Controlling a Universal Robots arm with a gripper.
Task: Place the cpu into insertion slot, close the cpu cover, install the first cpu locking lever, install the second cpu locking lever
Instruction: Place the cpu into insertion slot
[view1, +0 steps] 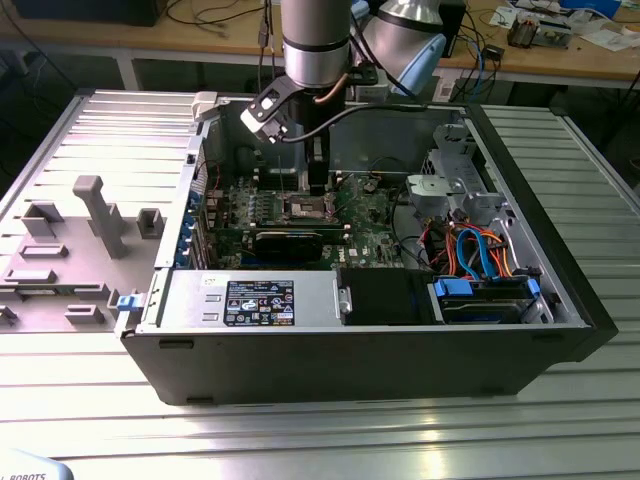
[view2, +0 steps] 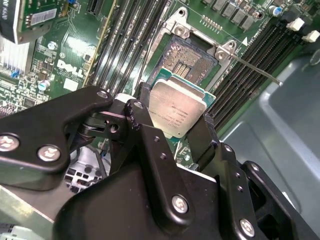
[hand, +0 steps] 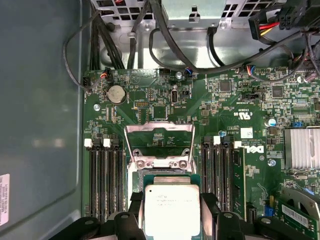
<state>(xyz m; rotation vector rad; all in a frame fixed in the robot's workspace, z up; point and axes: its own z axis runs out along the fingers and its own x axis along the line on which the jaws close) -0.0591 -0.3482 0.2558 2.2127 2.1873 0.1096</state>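
Note:
My gripper is shut on the cpu, a flat square chip with a silver-grey top, pinched at two opposite edges by black fingers. The cpu hangs a little above the insertion slot, offset toward one side of it, so most of the socket's darker contact field is uncovered. The cpu cover stands swung up at the far edge of the socket, green board visible through its window. A thin locking lever sticks out beside the socket. In the exterior view the gripper reaches down into the open computer case above the insertion slot.
Black RAM slots flank the socket on both sides. A long black expansion card lies close in front of it. A finned heatsink, cable bundles, the case wall, the power supply and drive bay surround the board.

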